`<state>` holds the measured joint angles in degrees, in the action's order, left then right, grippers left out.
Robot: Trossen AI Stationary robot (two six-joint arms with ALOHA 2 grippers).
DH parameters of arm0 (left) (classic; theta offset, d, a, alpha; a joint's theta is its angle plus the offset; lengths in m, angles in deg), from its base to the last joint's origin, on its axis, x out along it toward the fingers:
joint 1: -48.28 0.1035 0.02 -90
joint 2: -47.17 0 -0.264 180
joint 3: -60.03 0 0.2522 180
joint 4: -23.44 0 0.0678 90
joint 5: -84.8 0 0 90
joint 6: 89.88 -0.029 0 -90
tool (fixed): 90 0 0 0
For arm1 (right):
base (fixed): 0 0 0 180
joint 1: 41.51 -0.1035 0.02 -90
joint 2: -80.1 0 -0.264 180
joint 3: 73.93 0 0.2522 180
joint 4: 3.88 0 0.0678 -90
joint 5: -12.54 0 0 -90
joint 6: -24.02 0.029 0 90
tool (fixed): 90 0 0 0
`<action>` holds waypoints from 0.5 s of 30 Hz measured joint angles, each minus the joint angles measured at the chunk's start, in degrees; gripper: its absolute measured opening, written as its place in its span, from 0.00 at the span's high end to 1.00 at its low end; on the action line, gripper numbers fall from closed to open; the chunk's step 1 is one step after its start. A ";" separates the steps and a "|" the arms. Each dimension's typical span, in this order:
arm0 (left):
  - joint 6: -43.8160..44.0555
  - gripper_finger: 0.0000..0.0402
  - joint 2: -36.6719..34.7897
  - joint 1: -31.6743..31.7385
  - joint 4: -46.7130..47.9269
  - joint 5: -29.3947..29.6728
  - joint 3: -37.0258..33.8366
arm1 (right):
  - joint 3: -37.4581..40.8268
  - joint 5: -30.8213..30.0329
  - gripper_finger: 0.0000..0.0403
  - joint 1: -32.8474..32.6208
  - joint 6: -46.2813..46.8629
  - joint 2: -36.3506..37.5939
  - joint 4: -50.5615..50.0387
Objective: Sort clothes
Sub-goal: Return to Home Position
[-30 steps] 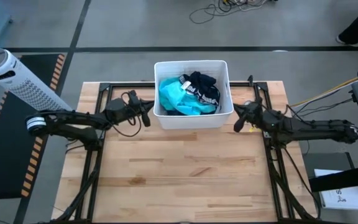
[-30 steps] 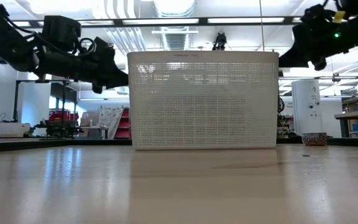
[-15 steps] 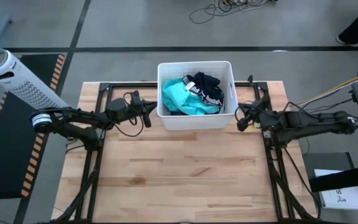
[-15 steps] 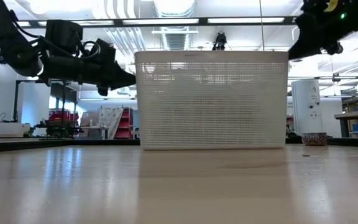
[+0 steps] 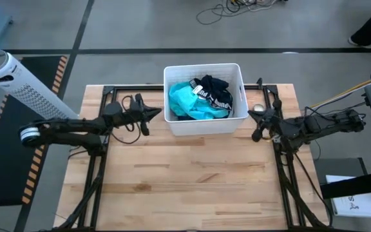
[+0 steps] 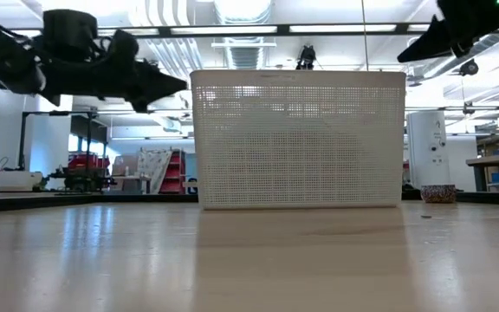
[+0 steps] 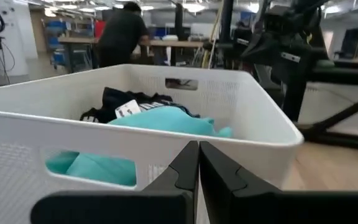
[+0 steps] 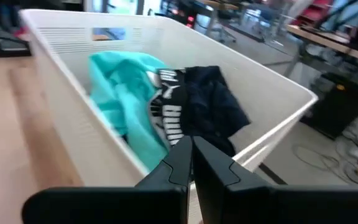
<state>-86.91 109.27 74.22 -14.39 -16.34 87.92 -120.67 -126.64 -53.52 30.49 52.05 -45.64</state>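
Observation:
A white ribbed bin stands at the table's far middle. It holds a turquoise garment and a navy garment with white lettering. Other garments are hidden. My left gripper is shut, beside the bin's left wall near the rim. It also shows in the low view and the left wrist view. My right gripper is shut and empty, just off the bin's right wall. In the low view it is higher than the rim. My left gripper has its shut fingertips level at the bin's left wall, coming from the table's left. I cannot tell whether they touch it.
A small tape roll lies on the table right of the bin. Black frame rails run along both sides of the table. The near half of the wooden top is bare. A white perforated tower stands off the table's left. A person is far behind.
The bin has slid a little toward the table's right edge, with my left gripper moving right behind it. My left gripper has then risen a little. My right gripper has drawn back toward the right edge and gone up.

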 joint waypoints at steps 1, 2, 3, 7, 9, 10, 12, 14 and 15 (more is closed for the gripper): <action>-0.52 1.00 -2.19 0.00 2.93 -0.19 0.00 | 0.67 0.16 1.00 -0.88 -0.32 0.95 0.18; -0.86 1.00 -4.49 -0.02 6.26 -0.24 0.00 | 1.44 0.52 1.00 -1.71 -0.72 1.79 0.43; -1.02 1.00 -6.91 -0.02 9.81 -0.28 -0.02 | 2.18 1.40 1.00 -2.47 -1.36 2.69 0.91; -2.39 1.00 -16.39 -0.19 23.79 -0.62 -0.04 | 6.44 8.64 1.00 -4.44 -6.47 6.66 7.35; -3.39 1.00 -21.17 -0.73 29.36 -0.89 -0.07 | 8.82 14.41 1.00 -4.63 -9.84 8.39 11.74; -3.88 1.00 -23.39 -1.15 31.61 -0.93 -0.07 | 10.08 17.20 1.00 -4.63 -11.50 9.26 14.16; -4.60 1.00 -27.81 -1.95 36.43 -0.91 -0.15 | 12.65 22.29 1.00 -4.63 -14.02 10.97 18.01; -5.34 1.00 -31.75 -3.00 39.53 -0.55 -0.50 | 15.22 25.64 1.00 -4.61 -15.83 12.75 21.09; -5.62 1.00 -33.57 -3.63 40.66 -0.08 -0.84 | 16.45 26.97 1.00 -4.61 -16.41 13.75 21.90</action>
<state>-92.53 75.70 70.59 26.28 -16.42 87.08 -104.23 -99.67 -58.13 14.09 65.80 -23.73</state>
